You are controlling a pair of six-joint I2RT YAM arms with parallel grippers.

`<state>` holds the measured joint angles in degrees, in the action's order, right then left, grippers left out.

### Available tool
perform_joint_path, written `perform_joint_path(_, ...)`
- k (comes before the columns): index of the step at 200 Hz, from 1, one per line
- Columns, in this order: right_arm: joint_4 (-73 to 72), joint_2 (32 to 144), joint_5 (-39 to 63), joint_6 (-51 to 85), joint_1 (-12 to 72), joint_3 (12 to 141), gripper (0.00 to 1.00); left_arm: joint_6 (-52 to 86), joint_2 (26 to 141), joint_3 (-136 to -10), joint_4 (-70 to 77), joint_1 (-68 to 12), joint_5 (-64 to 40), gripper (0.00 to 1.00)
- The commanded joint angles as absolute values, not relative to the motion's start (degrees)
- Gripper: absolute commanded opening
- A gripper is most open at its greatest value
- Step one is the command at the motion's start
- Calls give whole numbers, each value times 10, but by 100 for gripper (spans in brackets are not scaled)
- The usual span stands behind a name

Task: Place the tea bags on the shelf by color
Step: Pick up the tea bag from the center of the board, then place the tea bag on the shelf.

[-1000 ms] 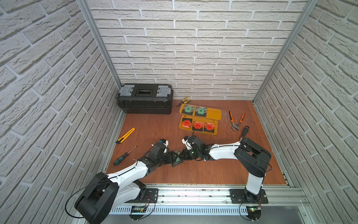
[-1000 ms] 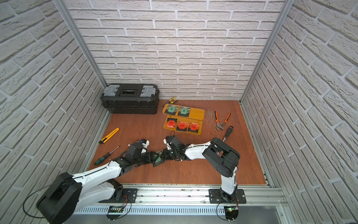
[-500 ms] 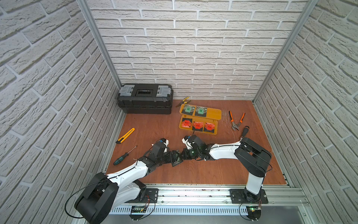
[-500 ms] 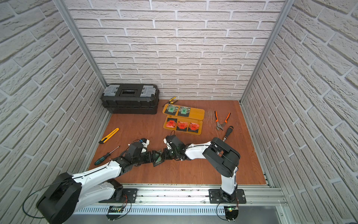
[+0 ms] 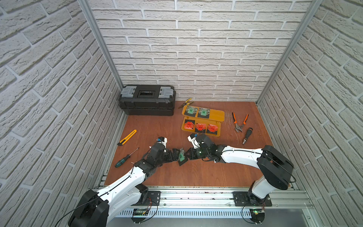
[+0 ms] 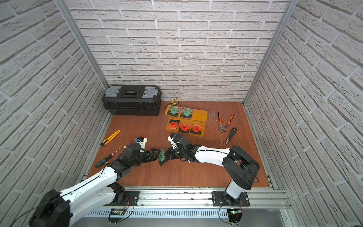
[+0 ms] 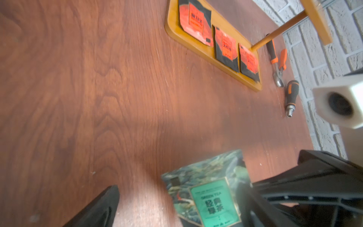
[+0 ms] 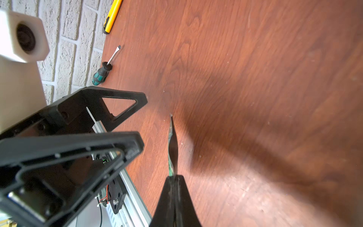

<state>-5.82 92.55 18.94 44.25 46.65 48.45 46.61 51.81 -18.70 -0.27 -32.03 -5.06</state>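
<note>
Green-labelled black-backed square tea sachet is pinched by one edge in the right gripper — jaws clenched flat on it, with the sachet sticking out edge-on past the tips, low over the brown wooden table. Can't tell if its lower corner touches. The left gripper faces it tip-to-tip, jaws spread wide, gripping nothing; its black fingers stand just beside the sachet, clear of it. Translucent yellow-orange two-tier shelf is well apart, toward the back wall — two green sachets on the upper plate, three red-orange sachets on the lower
</note>
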Motion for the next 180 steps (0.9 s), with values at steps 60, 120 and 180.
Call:
perform_joint_path(60,57,780,134,387,430,458,3,458,454,-180,-18,-314,-18,98)
perform_joint_path(120,151,657,104,350,375,450,2,436,465,-186,11,-315,-60,99)
perform_joint_path(180,219,590,117,312,290,472,2,423,503,-209,27,-323,-78,98)
